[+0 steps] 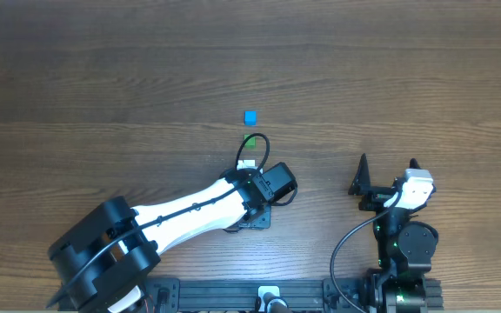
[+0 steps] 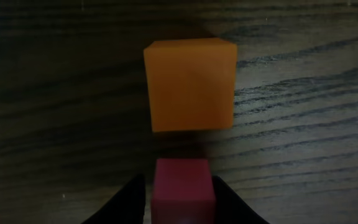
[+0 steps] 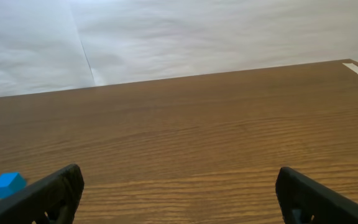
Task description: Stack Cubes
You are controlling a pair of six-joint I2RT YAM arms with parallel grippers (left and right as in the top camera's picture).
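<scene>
The red cube (image 2: 183,190), between the fingers of the left gripper (image 2: 179,183), is cut off by the lower picture edge; whether it rests on the table (image 2: 303,155) cannot be determined. The spread fingers of the right gripper (image 3: 179,174) are cut off likewise. From above, the left arm's wrist (image 1: 266,184) covers its gripper.

Your top view looks straight down on the table (image 1: 146,69) from high above. Your left wrist camera faces down, very close over an orange cube (image 2: 190,84) and a pink cube (image 2: 183,186). Your right wrist camera looks low across the table toward a white wall (image 3: 197,37), and shares the blue cube (image 1: 250,117) with the top view.
</scene>
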